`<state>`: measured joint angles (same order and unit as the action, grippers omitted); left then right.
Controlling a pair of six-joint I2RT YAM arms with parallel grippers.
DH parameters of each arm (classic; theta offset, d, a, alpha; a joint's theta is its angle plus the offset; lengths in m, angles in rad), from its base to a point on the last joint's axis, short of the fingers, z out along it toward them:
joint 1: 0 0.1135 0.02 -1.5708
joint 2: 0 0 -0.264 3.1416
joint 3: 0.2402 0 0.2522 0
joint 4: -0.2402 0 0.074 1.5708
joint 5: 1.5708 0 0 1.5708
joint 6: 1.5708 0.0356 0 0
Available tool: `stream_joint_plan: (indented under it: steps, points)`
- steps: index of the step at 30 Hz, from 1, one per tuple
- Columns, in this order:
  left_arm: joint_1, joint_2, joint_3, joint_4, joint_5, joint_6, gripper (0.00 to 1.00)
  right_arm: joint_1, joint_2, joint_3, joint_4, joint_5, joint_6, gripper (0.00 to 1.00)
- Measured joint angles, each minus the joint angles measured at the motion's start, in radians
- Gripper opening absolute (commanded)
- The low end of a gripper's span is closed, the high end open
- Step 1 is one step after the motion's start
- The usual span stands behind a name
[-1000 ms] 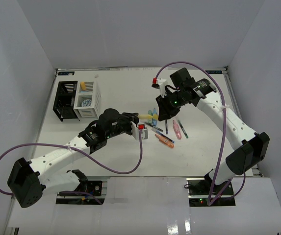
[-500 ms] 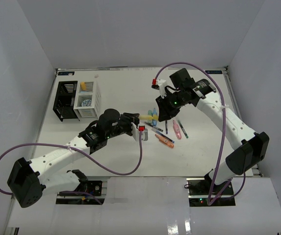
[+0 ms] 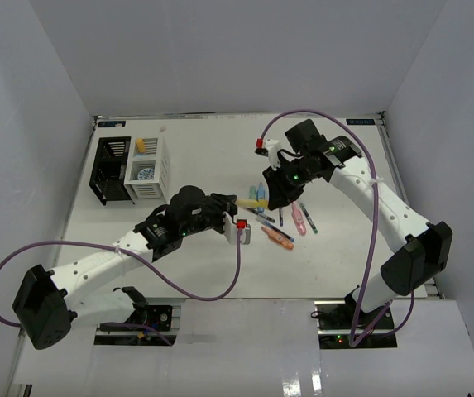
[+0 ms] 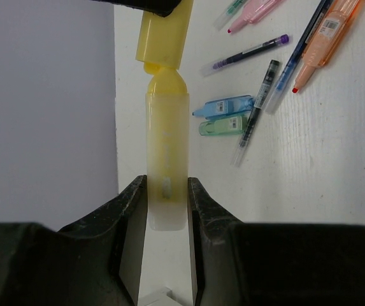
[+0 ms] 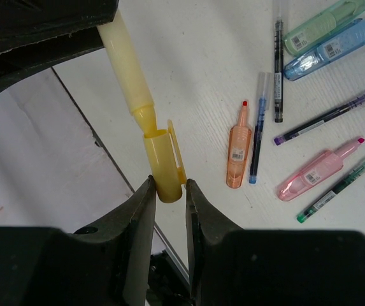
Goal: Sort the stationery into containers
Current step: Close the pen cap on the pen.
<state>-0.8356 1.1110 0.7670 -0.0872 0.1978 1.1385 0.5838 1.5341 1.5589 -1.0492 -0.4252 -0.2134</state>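
Holding noted on both sides: left gripper (image 4: 167, 186) is clenched on the barrel of the yellow marker (image 4: 167, 146), pinched near its blunt end, with the marker running straight out from between the fingers. Right gripper (image 5: 169, 185) is clenched on the yellow cap (image 5: 162, 162), gripped at its closed end with the clip facing the desk (image 3: 203, 265). Marker and cap are in line, and the tapered tip meets the cap's mouth; how far in it sits cannot be told. The pair hangs above the desk between the two grippers, just beside the loose pile. In the pile, the blue marker (image 4: 223, 106) and green marker (image 4: 223, 125) lie side by side and touching. The orange marker (image 5: 238, 153) and pink marker (image 5: 316, 173) lie apart from them, with thin dark pens (image 5: 278, 70) scattered between. The black organizer (image 3: 110, 169) and white organizer (image 3: 148, 169) stand touching at the far left of the desk, well apart from the pile. The tape roll (image 3: 145, 174) sits in the near compartment of the white one.
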Motion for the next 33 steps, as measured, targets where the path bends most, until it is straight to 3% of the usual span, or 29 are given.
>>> stream_joint_plan:
  steps: [33]
  points:
    - [-0.044, 0.024, 0.000, 0.010, 0.002, 0.031, 0.00, 0.000, 0.000, -0.023, -0.023, -0.042, -0.015, 0.08]
